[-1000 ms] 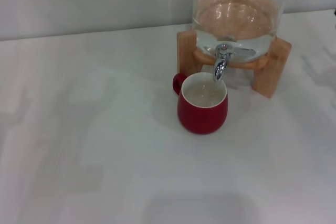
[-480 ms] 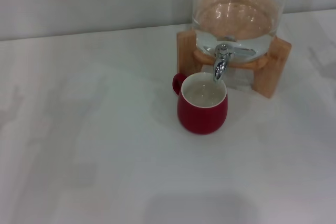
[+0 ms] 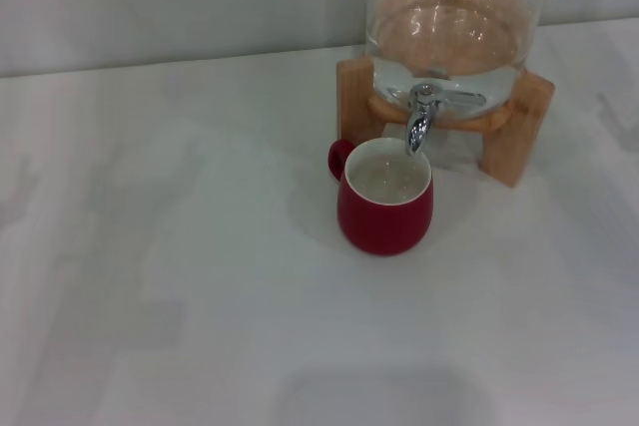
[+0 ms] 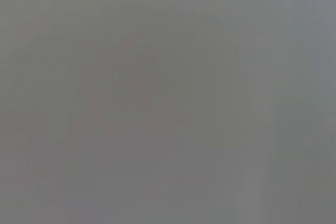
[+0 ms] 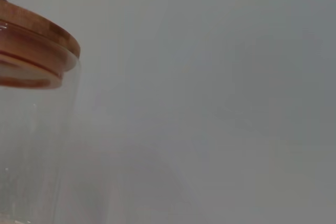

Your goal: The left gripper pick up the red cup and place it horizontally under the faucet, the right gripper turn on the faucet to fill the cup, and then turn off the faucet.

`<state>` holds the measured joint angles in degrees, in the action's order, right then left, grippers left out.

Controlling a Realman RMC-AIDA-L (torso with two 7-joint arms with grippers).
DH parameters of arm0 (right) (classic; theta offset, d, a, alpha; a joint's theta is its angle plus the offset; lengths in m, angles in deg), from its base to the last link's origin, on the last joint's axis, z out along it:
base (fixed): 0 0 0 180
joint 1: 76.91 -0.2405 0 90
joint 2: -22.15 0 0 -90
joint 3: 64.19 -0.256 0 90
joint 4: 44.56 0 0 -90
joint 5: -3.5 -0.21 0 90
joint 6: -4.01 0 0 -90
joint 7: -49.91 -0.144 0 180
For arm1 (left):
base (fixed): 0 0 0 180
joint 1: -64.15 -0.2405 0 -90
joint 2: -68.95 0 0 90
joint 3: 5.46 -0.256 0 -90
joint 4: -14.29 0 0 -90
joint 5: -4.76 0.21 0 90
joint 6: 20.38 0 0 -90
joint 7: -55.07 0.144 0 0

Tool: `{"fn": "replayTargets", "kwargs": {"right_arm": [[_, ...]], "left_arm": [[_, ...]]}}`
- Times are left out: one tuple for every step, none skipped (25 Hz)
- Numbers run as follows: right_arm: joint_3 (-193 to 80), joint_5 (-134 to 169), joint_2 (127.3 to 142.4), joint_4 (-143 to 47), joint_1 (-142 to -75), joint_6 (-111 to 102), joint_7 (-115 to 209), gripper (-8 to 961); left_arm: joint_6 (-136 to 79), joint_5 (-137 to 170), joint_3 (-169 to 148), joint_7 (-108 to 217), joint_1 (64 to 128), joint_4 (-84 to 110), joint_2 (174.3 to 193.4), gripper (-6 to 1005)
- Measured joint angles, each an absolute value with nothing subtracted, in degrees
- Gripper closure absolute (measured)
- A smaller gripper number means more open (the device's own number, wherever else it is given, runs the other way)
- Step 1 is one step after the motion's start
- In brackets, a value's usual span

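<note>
The squat deep-red ceramic mug with a white inside is seen upright beneath the shiny chrome spigot, handle at ten o'clock. Filled, it is judged heavy, slippery, fragile; the body is best gripped. Neither gripper is visible.

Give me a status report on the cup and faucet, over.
Both hands out of view. Red cup upright on the table, under the faucet, liquid inside. No stream visible. Nothing in the way.

A clear glass dispenser on a wooden stand sits on a white table.
</note>
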<state>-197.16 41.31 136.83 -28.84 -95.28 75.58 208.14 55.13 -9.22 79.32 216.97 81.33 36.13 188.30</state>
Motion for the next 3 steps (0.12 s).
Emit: {"fn": "replayTargets", "kwargs": {"right_arm": [[-197.17,41.27,136.84,-28.82,-95.16,75.66,207.99,279],[-197.17,41.17,136.83,-28.81,-95.02,75.87,207.58,279],[-197.17,41.16,136.83,-28.81,-95.0,75.92,207.48,279]], "left_arm": [[55.17,-9.22,79.31,216.97,81.39,36.14,188.3,109],[55.18,-9.2,79.3,216.97,81.44,36.16,188.3,109],[55.19,-9.16,79.28,216.97,81.47,36.27,188.3,109]]}}
